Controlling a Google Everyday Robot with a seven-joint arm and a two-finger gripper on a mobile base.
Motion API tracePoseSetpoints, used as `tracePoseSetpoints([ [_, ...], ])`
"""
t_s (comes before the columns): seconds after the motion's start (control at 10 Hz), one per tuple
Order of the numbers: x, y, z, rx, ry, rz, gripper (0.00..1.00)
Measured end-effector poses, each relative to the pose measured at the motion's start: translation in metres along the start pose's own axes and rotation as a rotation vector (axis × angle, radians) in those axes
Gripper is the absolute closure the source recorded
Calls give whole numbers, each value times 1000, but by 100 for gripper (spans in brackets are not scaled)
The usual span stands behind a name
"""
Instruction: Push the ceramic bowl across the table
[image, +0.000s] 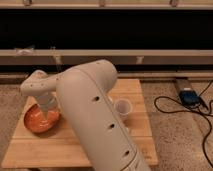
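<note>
The orange ceramic bowl (36, 121) sits on the left part of the light wooden table (60, 147). My big white arm (95, 115) crosses the middle of the view and bends down to the left. The gripper (51, 115) hangs below the wrist (35, 86) and reaches down at the bowl's right inner side, in or against it. The arm hides the middle of the table.
A small translucent white cup (122, 106) stands on the table to the right of the arm. A blue device (190, 96) with black cables (172, 107) lies on the speckled floor at the right. A dark wall with rails runs behind the table.
</note>
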Motion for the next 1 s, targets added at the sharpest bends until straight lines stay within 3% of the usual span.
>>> tracePoseSetpoints([
  [1.0, -15, -87, 21, 32, 38, 236, 35],
])
